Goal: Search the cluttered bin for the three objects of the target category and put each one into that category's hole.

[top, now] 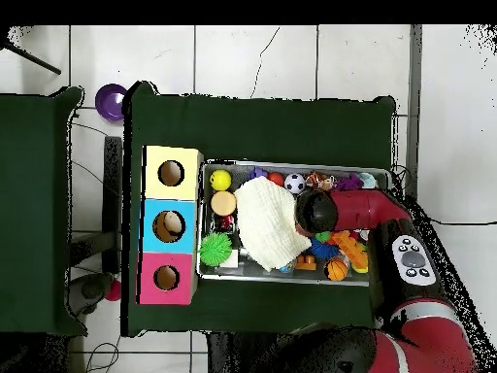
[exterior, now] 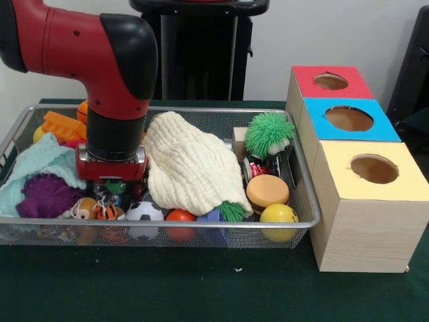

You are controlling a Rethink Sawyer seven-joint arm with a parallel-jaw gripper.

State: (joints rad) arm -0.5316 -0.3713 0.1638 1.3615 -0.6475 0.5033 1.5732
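Silver wire mesh forms the cluttered bin [exterior: 13,131], which sits on the dark green desk [exterior: 201,288] just beside a row of three pale wooden boxes. The red and black arm [exterior: 100,60] reaches down into the bin's left part in the front view, and its end effector [exterior: 112,176] is sunk among the toys below the red wrist block; its fingers are hidden there, so I cannot tell how far it is open or whether it has hold of anything.

A cream quilted cloth [exterior: 188,168] lies heaped across the middle of the bin, just beside the wrist. To the left are a mint green cloth [exterior: 37,164] and a purple spiky ball [exterior: 43,194]. Along the near wall lie a small soccer ball [exterior: 144,212], an orange-red ball [exterior: 179,216] and a yellow ball [exterior: 278,215], with a toy burger [exterior: 267,190] just behind the yellow one. A green spiky ball [exterior: 268,134] stands at the bin's right end. Just below it a small shiny red-and-silver item [exterior: 255,169] shows; what it is I cannot tell. None of the silvery metal things shows plainly otherwise.

The blue-topped box [exterior: 389,131] stands in the middle of the row, between the red-topped box [exterior: 301,77] and the yellow-topped box [exterior: 335,174]. The hole [exterior: 348,119] in its top is round and dark.
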